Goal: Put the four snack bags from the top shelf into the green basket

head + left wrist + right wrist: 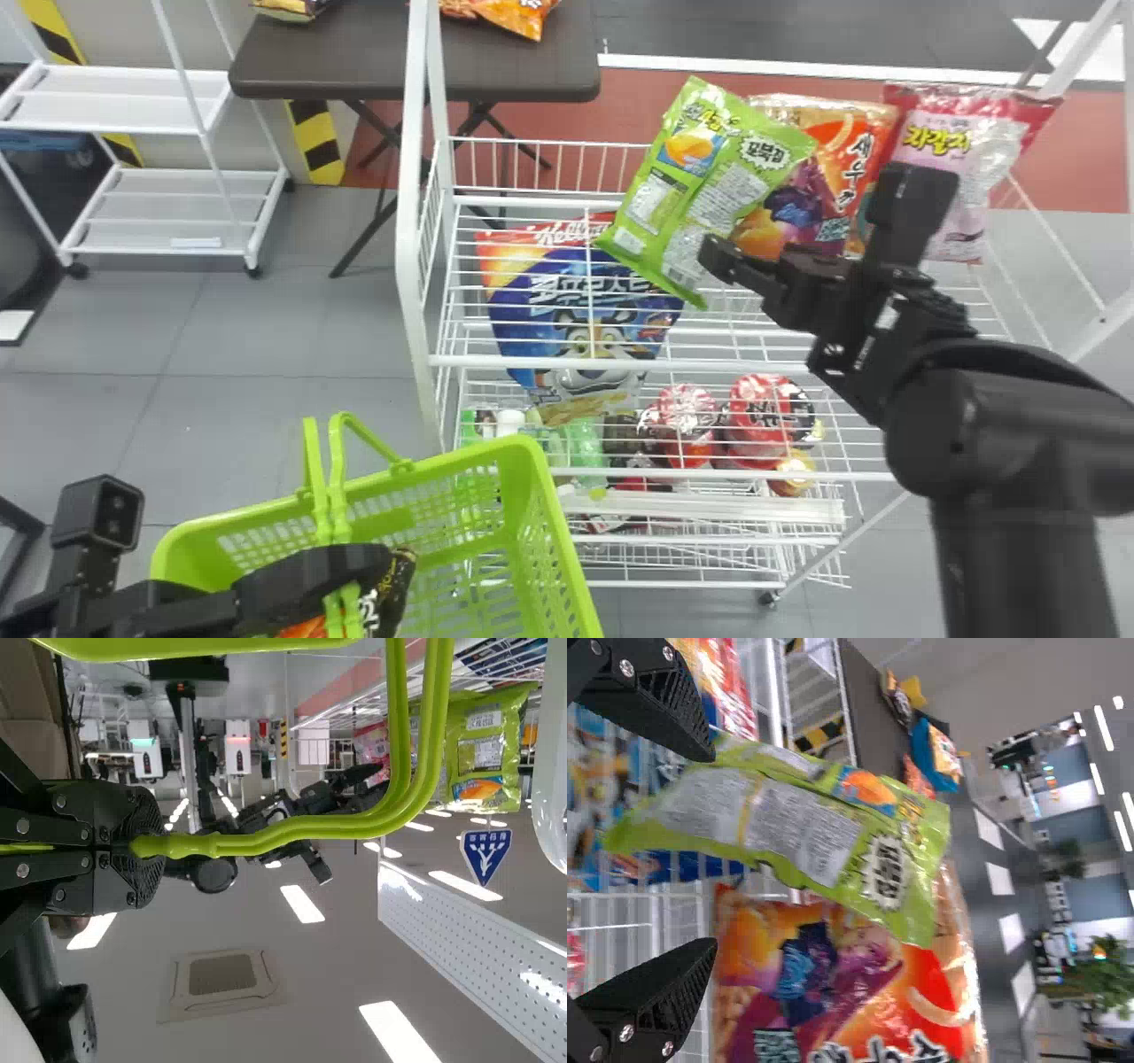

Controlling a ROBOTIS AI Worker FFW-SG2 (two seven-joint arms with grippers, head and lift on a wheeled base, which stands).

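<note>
- The right gripper (719, 260) is at the upper rack, its jaws spread wide with a broad gap between them; nothing is pinched there.
- The green snack bag (700, 177) is just ahead of those open jaws, tilted, its lower end toward the gap. Whether either finger touches it, I cannot tell.
- Beyond the green bag, as seen from the right jaws, the orange snack bag (828, 151) stands partly covered by it.
- The pink snack bag (961, 168) stands next to the orange one, on the side away from the green bag and to the right of the right jaws.
- A blue cereal bag (576, 310) shows through the wires, lower than the right jaws and to their left.
- Red-topped cups (766, 412) are lower down in the white rack (415, 195), below the right jaws.
- The left gripper (368, 569) is over the green basket (539, 461), its jaws closed around the basket's handle (310, 835), with only the thickness of the handle between them.
- A dark snack bag (392, 595) is at the basket, right by the left jaws and partly hidden behind them.
- Well past both sets of jaws, a brown table (328, 58) carries more packets, one of them orange (523, 16).
</note>
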